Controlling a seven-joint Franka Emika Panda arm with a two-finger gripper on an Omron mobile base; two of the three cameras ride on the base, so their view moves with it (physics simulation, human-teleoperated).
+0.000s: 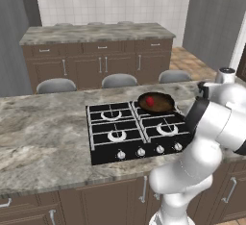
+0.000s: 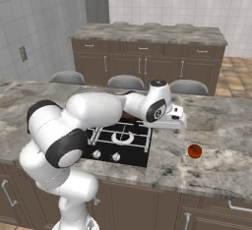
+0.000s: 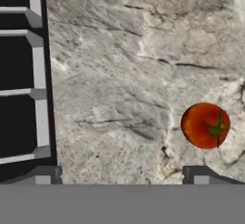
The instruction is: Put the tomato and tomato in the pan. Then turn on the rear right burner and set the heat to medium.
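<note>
So one tomato (image 1: 150, 101) is already sitting in the pan (image 1: 156, 103) on the rear right burner, and the second tomato (image 2: 195, 151) is on the bare tabletop (image 2: 216, 165), off to the right of the stove (image 2: 120, 143) and well apart from it. In the hand view it sits low and to the right, just above the right fingertip rather than centred between the two tips.

That's my worry: if the arm drops straight down from here, one finger could land on top of the tomato or clip its side. It's round and glossy, so a nudge would probably send it rolling across the stone, maybe toward the edge. Looks like it needs to line up sideways first. A squeeze too high on the ball could also pop it out.

The claw (image 3: 122, 177) is spread wide, holding nothing and touching nothing, hovering over the tabletop between the stove edge and the tomato. The burner knobs (image 1: 150, 150) look untouched, though they're too small to read.
</note>
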